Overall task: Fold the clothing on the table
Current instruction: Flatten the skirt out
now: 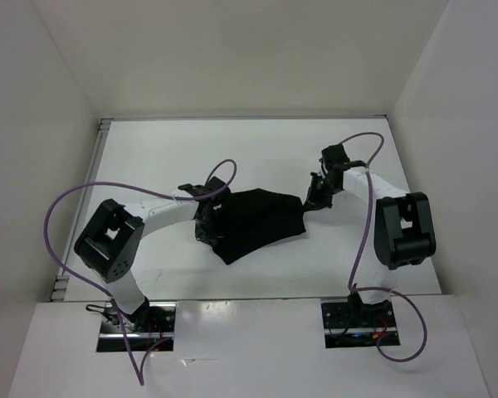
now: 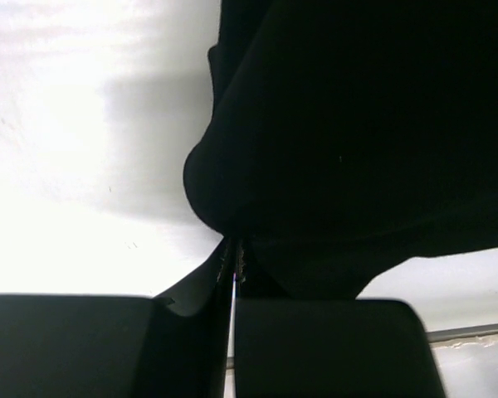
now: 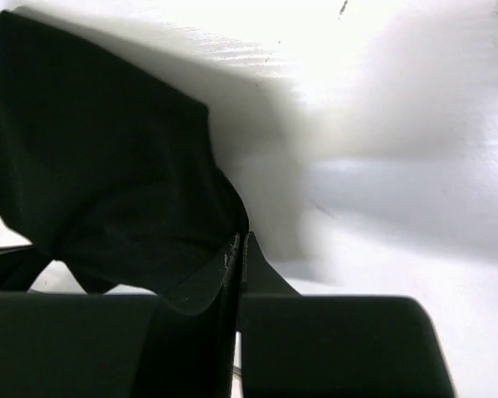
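Note:
The black clothing [image 1: 261,220] lies bunched in the middle of the white table [image 1: 149,157]. My left gripper [image 1: 206,222] is at its left edge. In the left wrist view the jaws stand shut [image 2: 235,253] with a fold of the clothing [image 2: 357,124] pinched at the tips. My right gripper [image 1: 314,201] is at the cloth's right corner. In the right wrist view that gripper [image 3: 241,242] is also shut, and the clothing [image 3: 100,166] hangs to the left of the tips, caught between them. The fabric casts a shadow on the table beneath it.
White walls enclose the table on the left, back and right. Purple cables [image 1: 365,215] loop from both arms. The arm bases [image 1: 357,319] sit at the near edge.

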